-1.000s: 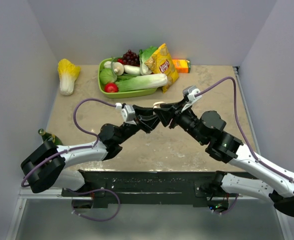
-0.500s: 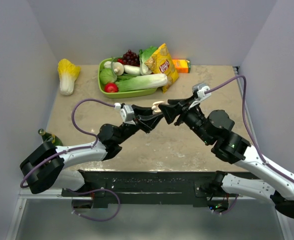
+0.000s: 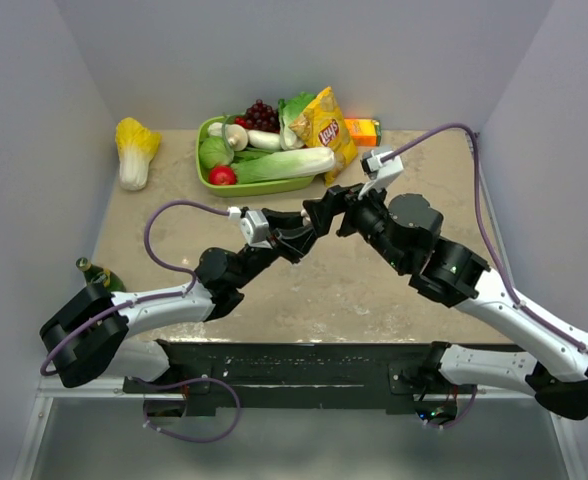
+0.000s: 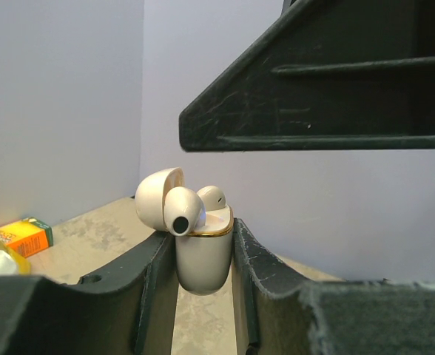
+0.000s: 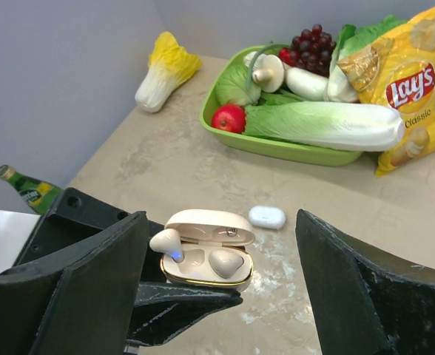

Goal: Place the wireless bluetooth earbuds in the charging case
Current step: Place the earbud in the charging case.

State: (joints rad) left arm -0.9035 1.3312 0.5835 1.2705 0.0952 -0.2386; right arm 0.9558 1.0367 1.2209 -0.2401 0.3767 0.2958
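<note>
The left gripper (image 4: pixel 204 260) is clamping the case (image 5: pixel 200 257) between its fingers, with the lid hanging open. One earbud (image 5: pixel 226 261) is sitting in its well, and the other (image 5: pixel 166 241) is poking up beside it. The right gripper (image 5: pixel 222 219) is hovering directly above, spread wide and holding nothing. A white capsule (image 5: pixel 266 217) is lying on the table just beyond.

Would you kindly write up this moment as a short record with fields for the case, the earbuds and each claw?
case: lid open, held above the table
seated earbud: down in its well
tilted earbud: sticks up past the rim, not pressed home
left claw: shut on the case's sides
right claw: open, above the case, holding nothing
background: green tray of vegetables, chips bag
</note>
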